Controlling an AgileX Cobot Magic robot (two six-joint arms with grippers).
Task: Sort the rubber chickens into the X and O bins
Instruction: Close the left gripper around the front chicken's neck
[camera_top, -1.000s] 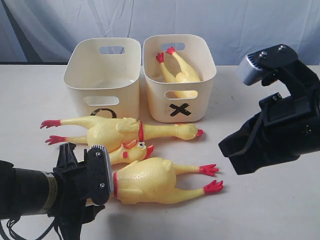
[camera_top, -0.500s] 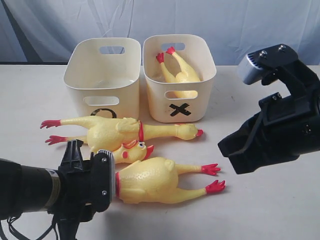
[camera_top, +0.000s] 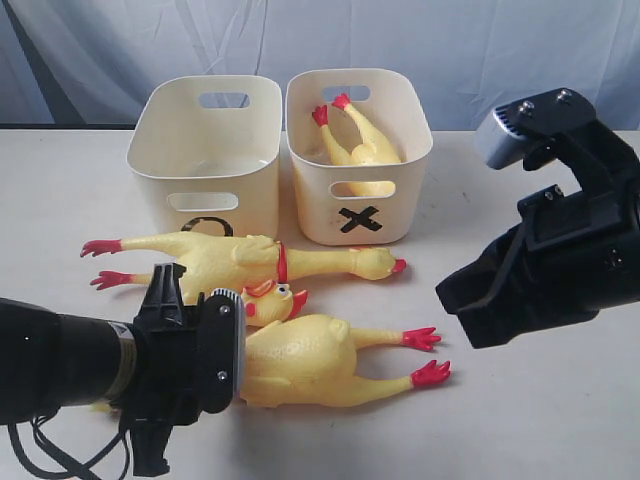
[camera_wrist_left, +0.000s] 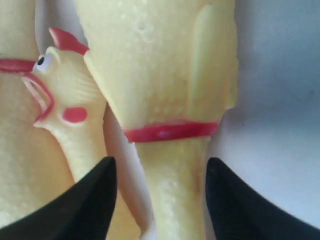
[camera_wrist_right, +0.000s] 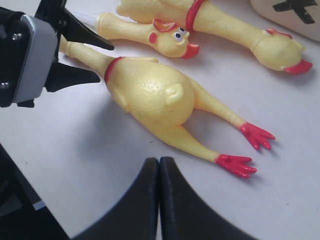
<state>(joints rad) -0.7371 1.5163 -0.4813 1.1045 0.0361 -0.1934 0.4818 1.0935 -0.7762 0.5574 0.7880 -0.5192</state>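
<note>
Three rubber chickens lie on the table in front of the bins. The big front chicken (camera_top: 300, 360) (camera_wrist_right: 150, 95) has a red neck band (camera_wrist_left: 170, 131). My left gripper (camera_wrist_left: 160, 167) (camera_wrist_right: 102, 60) is open, one finger on each side of its neck just below the band. A small chicken (camera_top: 268, 303) (camera_wrist_left: 60, 105) lies beside it, and a long banded chicken (camera_top: 230, 262) lies behind. A fourth chicken (camera_top: 355, 140) rests feet up in the X bin (camera_top: 320, 215). The O bin (camera_top: 160, 170) stands to the left of the X bin. My right gripper (camera_top: 450, 300) (camera_wrist_right: 159, 162) is shut, hovering right of the front chicken's feet.
Both bins stand side by side at the back of the pale table (camera_top: 520, 420), in front of a blue-white cloth backdrop (camera_top: 500, 50). The small chicken's neck lies close against my left gripper's inner finger (camera_wrist_left: 95, 195). A cable (camera_top: 40, 455) hangs under the left arm.
My left gripper has advanced to the right, and its open fingers now straddle the front chicken's neck. That chicken shifted slightly right. The right arm has not moved.
</note>
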